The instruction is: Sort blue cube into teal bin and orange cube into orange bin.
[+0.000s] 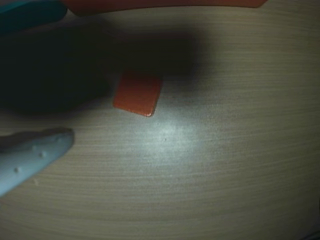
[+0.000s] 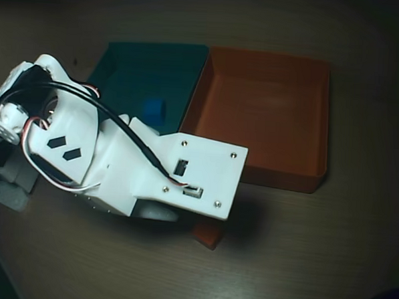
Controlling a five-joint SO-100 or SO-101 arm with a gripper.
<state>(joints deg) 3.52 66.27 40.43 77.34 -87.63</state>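
The wrist view looks down on a pale wood-grain counter (image 1: pixel 225 165). The orange cube (image 1: pixel 137 93) lies on it near the middle, half inside a dark shadow, with nothing touching it. Only one of my fingers (image 1: pixel 35 155) shows, a pale blue-grey tip entering from the left edge, below and left of the cube and clearly apart from it. The other finger is out of sight, so I cannot tell how wide the fingers stand; they grip nothing that I can see. Along the top edge I see a sliver of the teal bin (image 1: pixel 30 12) at left and the rim of the orange bin (image 1: pixel 165 4) beside it.

In the overhead view, my white arm (image 2: pixel 125 166) reaches across the counter from the left and covers all but part of one finger. A corner of the orange cube (image 2: pixel 208 236) sticks out beneath the arm's front plate, on the counter just in front of the orange bin (image 2: pixel 261 112) and outside it. The blue cube (image 2: pixel 154 113) sits inside the teal bin (image 2: pixel 150 73), near the wall it shares with the orange bin. The two bins stand side by side, touching.
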